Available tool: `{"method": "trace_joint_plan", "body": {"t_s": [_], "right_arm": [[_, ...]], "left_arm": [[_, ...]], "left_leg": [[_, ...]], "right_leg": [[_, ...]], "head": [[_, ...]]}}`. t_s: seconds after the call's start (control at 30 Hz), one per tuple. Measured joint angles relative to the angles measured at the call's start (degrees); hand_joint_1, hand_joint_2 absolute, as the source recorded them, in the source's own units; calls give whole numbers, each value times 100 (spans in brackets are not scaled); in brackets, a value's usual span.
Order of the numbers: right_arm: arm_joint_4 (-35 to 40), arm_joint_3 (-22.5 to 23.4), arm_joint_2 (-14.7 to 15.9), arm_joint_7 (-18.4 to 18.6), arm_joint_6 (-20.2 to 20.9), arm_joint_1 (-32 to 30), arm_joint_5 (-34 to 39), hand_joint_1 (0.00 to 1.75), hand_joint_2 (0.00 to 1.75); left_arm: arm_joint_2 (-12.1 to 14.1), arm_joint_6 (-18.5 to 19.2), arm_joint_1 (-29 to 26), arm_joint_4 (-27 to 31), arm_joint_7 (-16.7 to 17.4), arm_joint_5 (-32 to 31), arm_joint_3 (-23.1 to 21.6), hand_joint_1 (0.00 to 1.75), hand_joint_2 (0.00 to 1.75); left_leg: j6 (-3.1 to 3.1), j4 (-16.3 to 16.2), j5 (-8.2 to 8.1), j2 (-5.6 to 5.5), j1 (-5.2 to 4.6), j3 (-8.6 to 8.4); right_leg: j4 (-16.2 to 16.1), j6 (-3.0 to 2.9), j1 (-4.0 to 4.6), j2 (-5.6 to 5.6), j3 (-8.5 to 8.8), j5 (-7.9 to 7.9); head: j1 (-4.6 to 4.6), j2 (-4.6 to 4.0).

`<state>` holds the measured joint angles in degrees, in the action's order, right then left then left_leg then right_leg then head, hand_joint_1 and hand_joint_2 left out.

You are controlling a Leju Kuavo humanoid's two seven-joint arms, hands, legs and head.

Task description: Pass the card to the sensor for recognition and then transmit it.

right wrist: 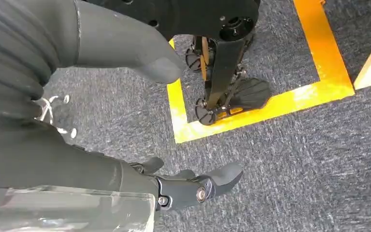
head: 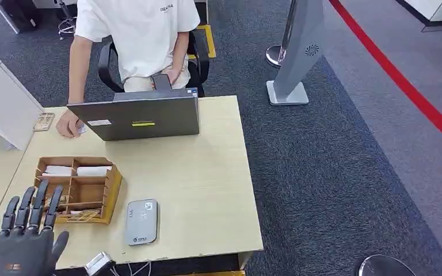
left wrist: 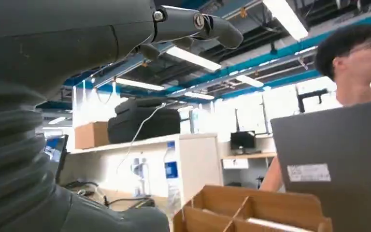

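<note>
A wooden organiser box (head: 110, 195) stands on the front left of the table, with white cards (head: 75, 171) in its far compartments and more cards (head: 63, 201) in the near ones. The grey flat sensor (head: 141, 222) lies just right of the box, near the table's front edge. My left hand (head: 26, 236) hovers at the box's near left corner with its fingers spread and nothing in it. The left wrist view has the left hand (left wrist: 53, 72) above the box (left wrist: 251, 208). My right hand (right wrist: 53, 145) hangs over the carpet, fingers apart and holding nothing.
A person sits behind an open laptop (head: 135, 118) at the table's far side, one hand (head: 68, 123) resting on the table (head: 207, 172). A white box (head: 3, 103) stands at the left. A grey stand (head: 299, 52) and a red barrier belt are to the right.
</note>
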<state>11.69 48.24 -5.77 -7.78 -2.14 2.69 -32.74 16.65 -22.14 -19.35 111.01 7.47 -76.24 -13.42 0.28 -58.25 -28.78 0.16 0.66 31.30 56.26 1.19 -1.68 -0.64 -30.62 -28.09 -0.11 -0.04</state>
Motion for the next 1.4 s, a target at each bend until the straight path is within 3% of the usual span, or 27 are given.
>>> {"method": "trace_joint_plan", "body": {"t_s": [0.2, 0.83, 1.4], "right_arm": [[0, 74, -2, 28, 11, 3, -83, 0, 175], [0, 114, -2, 94, 98, 19, -323, 0, 175], [0, 88, -13, 116, 127, 42, -686, 0, 175]], "left_arm": [[-55, 175, -96, -151, 59, 148, 22, 0, 175], [-450, 149, 159, -1060, -103, 179, 542, 0, 175], [-957, -813, 842, -2501, -579, -492, 920, 0, 175]], "left_leg": [[0, 0, 0, -4, 0, 2], [0, 0, 0, -10, 0, 0], [1, 0, 2, -11, -1, 0]], "right_leg": [[0, 0, 0, 3, 1, 0], [0, 0, 0, 7, 3, 0], [1, 0, 0, 10, 4, 0]], "head": [[0, 0], [0, 0], [0, 0]]}}
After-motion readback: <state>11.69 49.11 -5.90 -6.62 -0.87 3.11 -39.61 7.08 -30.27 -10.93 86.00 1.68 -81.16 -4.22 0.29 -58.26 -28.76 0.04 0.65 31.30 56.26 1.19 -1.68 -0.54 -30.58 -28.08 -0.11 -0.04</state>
